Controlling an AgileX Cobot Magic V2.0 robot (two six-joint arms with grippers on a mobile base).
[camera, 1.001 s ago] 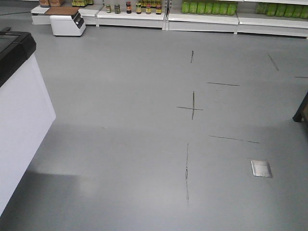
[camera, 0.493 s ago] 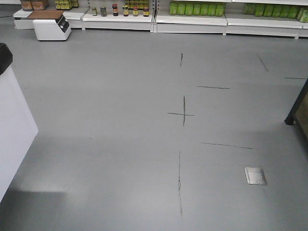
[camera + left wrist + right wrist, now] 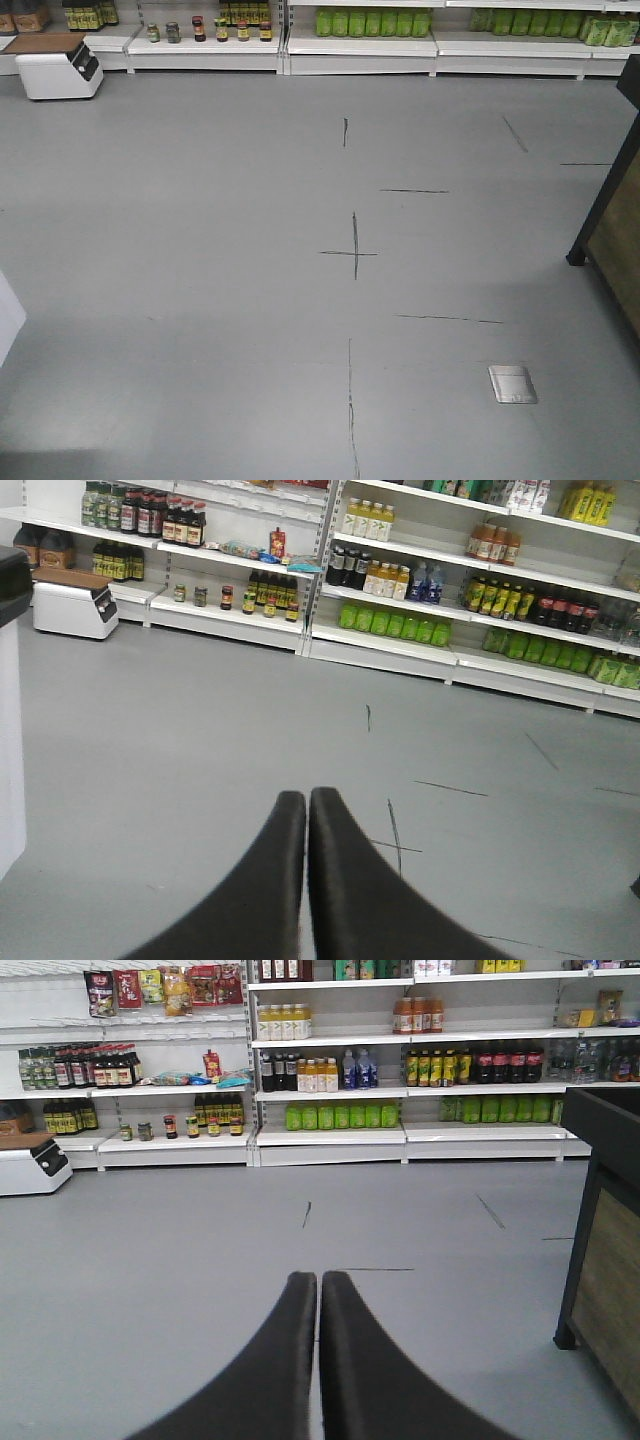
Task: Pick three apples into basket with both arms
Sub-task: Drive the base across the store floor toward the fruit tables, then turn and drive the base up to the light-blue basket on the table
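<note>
Grey floor across nearly the whole front view, scored with thin dark lines, among them a cross mark near the centre. Square metal plate set into the floor at lower right. Along the top edge, white shelves with a row of green bottles and small jars to their left. At upper left, a white device with a brown top, standing on the floor before the shelves. At the right edge, a dark-framed stand with a brownish panel; at the left edge, a sliver of a white cabinet.

At bottom centre of the left wrist view, left pincer: black, tips pressed together, closed on nothing, pointing over the floor toward the shelves. At bottom centre of the right wrist view, right pincer: likewise closed, tips touching, nothing between them, with the dark-framed stand at the right of that frame. No sight of apples or basket in any of the three views; place impossible to tell.
</note>
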